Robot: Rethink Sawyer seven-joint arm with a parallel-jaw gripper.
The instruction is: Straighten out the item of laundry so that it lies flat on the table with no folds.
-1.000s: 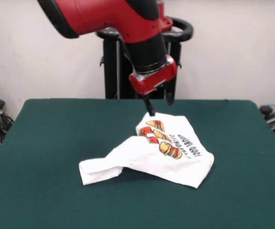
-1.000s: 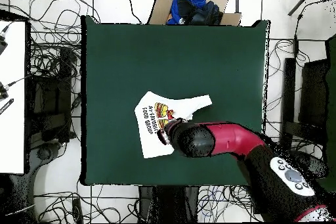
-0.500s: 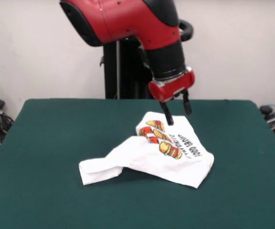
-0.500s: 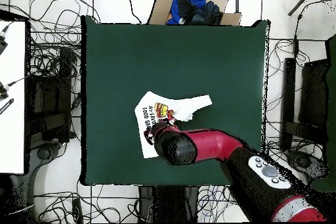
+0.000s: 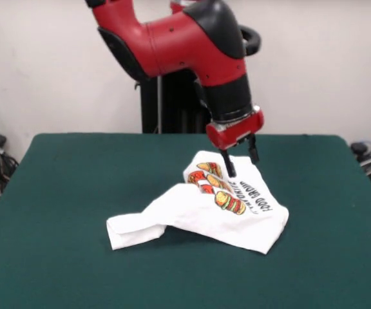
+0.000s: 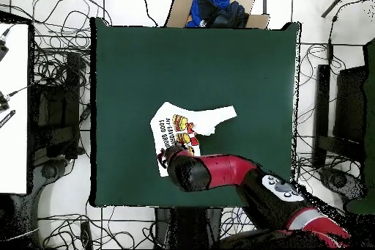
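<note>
Since the earlier frame my arm's swung right in the front view and dropped. Nearest me, the crumpled white food-print T-shirt point(image 5: 201, 209) sits mid dark green felt table point(image 5: 57, 257); behind, red gripper point(image 5: 239, 156) hangs spread, empty, so I'd pinch the far hem and drag outward.

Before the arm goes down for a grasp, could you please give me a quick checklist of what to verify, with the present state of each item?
1. Jaws of the black-fingered gripper apart: ok.
2. Gripper holds nothing: ok.
3. Gripper above the white printed T-shirt, near its far edge: ok.
4. Fingertips touching the cloth: cannot tell.
5. T-shirt flat, no folds: not ok; it lies crumpled, one part trailing sideways.
6. Dark green felt table has room around the shirt: ok.
</note>
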